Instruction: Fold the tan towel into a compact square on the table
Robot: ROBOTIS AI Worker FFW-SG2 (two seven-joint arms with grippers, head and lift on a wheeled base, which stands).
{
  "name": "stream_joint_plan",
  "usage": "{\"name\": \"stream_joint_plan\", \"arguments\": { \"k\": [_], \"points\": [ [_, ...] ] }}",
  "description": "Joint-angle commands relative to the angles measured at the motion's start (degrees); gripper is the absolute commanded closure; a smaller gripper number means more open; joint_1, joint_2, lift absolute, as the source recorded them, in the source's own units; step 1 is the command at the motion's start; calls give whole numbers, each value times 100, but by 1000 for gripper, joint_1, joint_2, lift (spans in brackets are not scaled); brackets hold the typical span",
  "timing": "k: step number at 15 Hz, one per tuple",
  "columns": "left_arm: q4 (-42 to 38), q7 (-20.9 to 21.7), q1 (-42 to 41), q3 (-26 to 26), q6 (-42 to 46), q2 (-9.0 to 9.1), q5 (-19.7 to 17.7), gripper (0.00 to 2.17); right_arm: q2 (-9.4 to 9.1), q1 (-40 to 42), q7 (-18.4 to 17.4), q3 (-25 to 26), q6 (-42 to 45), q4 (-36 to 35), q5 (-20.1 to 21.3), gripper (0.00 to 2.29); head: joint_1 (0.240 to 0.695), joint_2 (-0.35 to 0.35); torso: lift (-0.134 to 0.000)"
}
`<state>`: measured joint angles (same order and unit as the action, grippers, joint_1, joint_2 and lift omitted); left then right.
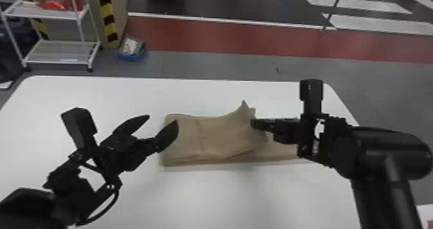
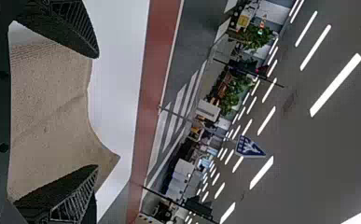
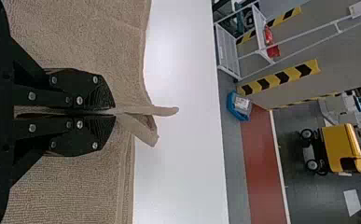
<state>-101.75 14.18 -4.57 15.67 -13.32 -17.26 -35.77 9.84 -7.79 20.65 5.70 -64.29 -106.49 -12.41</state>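
Observation:
The tan towel (image 1: 216, 134) lies folded in a long strip across the middle of the table, its upper layer raised to a peak near the right gripper. My right gripper (image 1: 254, 124) is shut on that raised part; in the right wrist view the right gripper (image 3: 114, 112) pinches a fold of the towel (image 3: 89, 42), with a small flap sticking out past the tips. Over the towel's left end, my left gripper (image 1: 163, 124) stands open. In the left wrist view, the left gripper (image 2: 97, 112) has its fingers spread, with the towel (image 2: 52, 107) seen between and beyond them.
The white table (image 1: 206, 199) extends around the towel, with its far edge behind. On the floor beyond stand a white shelf cart (image 1: 61, 52) and a blue bin (image 1: 132, 49), back left.

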Motion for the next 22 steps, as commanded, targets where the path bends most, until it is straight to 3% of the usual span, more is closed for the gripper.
{"name": "stream_joint_plan", "arguments": {
  "k": [1,5,8,12,14,16,19,22],
  "points": [
    [-2,-21,-9,-47,0,-5,0,39,0,103,0,54,-36,-285,-130,1237,695,-156,-123],
    [77,-73,27,-91,0,21,35,39,-70,331,-44,230,-36,-865,-385,1237,695,-139,-123],
    [77,-73,0,-108,0,-5,44,39,-53,542,-53,713,-36,-1199,-666,1237,695,-138,-123],
    [103,-73,0,-126,0,3,53,39,229,815,-53,1601,105,-1190,-1325,1237,695,-174,-123],
    [121,-73,18,-99,0,38,141,39,396,885,-44,1882,122,-1146,-1457,1237,695,-218,-123],
    [182,-65,27,-47,0,56,158,39,527,876,-9,2005,157,-733,-1475,1237,695,-244,-123],
    [209,-73,27,-20,-18,65,167,39,492,806,88,2005,790,-188,-1378,1237,695,-291,-123],
    [165,-47,-35,-47,0,38,167,39,519,604,88,1865,667,295,-1009,1231,695,-305,-123]
  ]
}}
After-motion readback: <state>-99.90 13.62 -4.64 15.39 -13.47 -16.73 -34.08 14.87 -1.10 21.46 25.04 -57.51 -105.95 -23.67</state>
